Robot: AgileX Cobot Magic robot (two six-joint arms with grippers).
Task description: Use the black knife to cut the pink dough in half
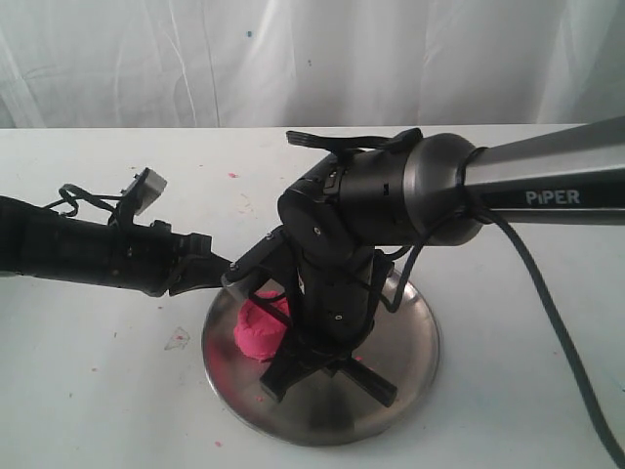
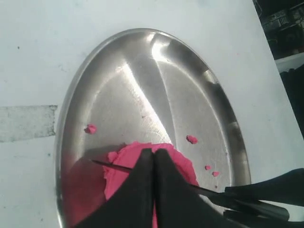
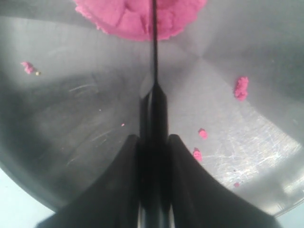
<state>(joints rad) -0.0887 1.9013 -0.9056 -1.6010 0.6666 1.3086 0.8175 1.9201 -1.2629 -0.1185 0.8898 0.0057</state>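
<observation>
The pink dough lies as one dented lump on the left part of the round steel plate. My right gripper is shut on the handle of the black knife. The thin blade runs edge-down into the middle of the pink dough. In the left wrist view the black knife crosses the pink dough from side to side. My left gripper is shut and empty, with its tips at the top of the lump. In the exterior view my left gripper is at the plate's left rim, and my right gripper points down over the plate.
Tiny pink crumbs lie scattered on the steel plate, others beside the blade on the steel plate. The plate stands on a white table with a grey tape mark. A white curtain hangs behind.
</observation>
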